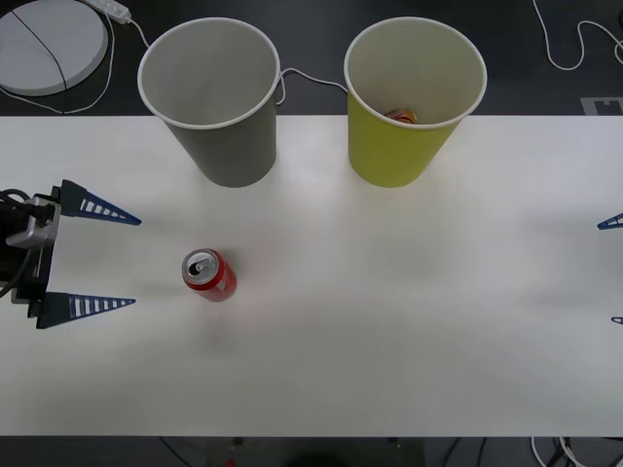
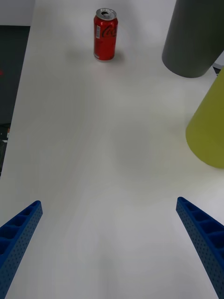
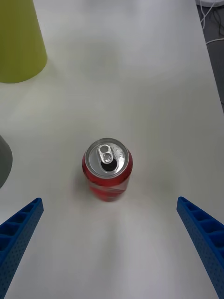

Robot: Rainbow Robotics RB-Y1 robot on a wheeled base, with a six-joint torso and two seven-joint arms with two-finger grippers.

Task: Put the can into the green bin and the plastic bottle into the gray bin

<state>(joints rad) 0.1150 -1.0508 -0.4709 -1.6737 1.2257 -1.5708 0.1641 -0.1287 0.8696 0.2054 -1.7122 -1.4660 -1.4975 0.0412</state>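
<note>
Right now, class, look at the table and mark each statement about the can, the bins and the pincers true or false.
1. The can stands upright on the table. True.
2. The can is inside the green bin. False: it stands on the table, in front of the gray bin.
3. The left pincer is open, with the can just ahead of it. True.
4. The right pincer grips the can. False: it is open at the table's far edge.
5. The green bin is empty. False: something lies inside it.
</note>
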